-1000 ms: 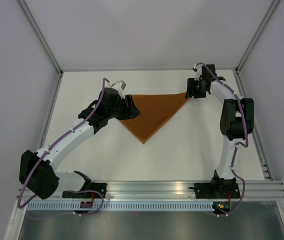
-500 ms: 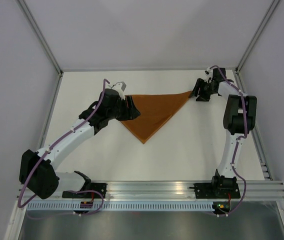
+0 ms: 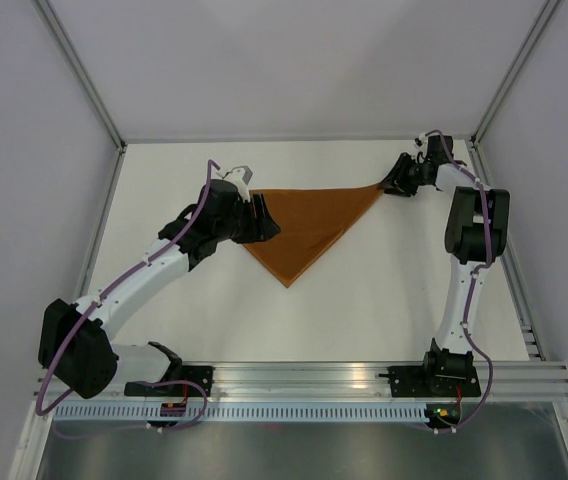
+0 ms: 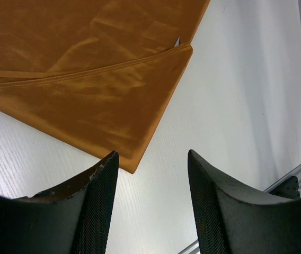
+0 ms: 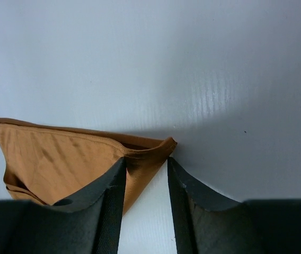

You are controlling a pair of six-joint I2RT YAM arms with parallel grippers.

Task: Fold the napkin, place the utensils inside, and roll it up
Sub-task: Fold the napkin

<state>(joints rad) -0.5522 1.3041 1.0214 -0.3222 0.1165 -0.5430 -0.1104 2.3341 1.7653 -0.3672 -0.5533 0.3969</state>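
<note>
The rust-brown napkin point(image 3: 309, 225) lies folded into a triangle on the white table, its point toward the arms. My left gripper point(image 3: 264, 215) hovers at the napkin's left corner, open; in the left wrist view its fingers point(image 4: 150, 153) frame bare table with the napkin's layered corner point(image 4: 87, 79) just beyond them. My right gripper point(image 3: 389, 185) is at the napkin's far right corner. In the right wrist view the jaws point(image 5: 146, 160) straddle that hemmed corner point(image 5: 60, 153), the cloth against the left finger, a strip of table still showing between them. The utensils are out of view.
White enclosure walls stand close behind and to the right of the right gripper. An aluminium rail point(image 3: 364, 375) runs along the near edge by the arm bases, and its end shows in the left wrist view point(image 4: 293, 182).
My right gripper has shifted right and back to the napkin's right corner, and its jaws have narrowed around it. The left arm has not moved.
</note>
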